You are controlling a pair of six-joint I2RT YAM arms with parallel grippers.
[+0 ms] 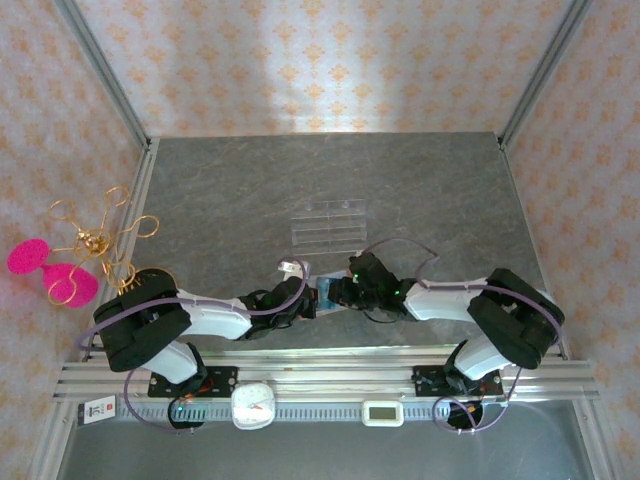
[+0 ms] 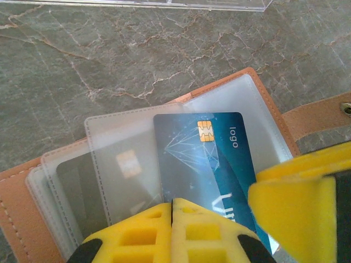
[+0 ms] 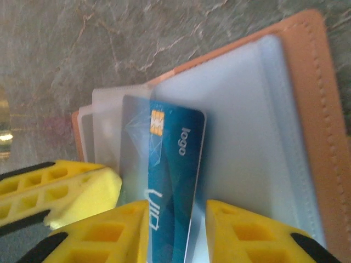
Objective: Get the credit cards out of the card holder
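Both cards are in the open card holder (image 2: pixel 259 76) on the counter (image 2: pixel 109 55): blue card (image 2: pixel 208 159) poking from its sleeve, darker card (image 2: pixel 82 186) fully pocketed. Left tool (image 2: pixel 171 230) shut at the holder's edge; right tool (image 3: pixel 175 219) slightly parted astride the blue card.

The card holder (image 2: pixel 19 213) is tan leather, a bit grainy, with a row of little stitches along its edge. Its inside pockets (image 2: pixel 118 139) are thin see-through plastic, soft and cloudy. The blue credit card (image 2: pixel 211 164) is smooth, shiny plastic with a small gold metal chip (image 2: pixel 205 131). The strap (image 2: pixel 312 116) on the right has a tiny metal snap (image 2: pixel 346 108). The table (image 2: pixel 109 55) looks like grey stone, matt, with pale veins. My left gripper (image 2: pixel 171 207) and my right gripper (image 3: pixel 175 211) have dull yellow plastic fingers with square holes.
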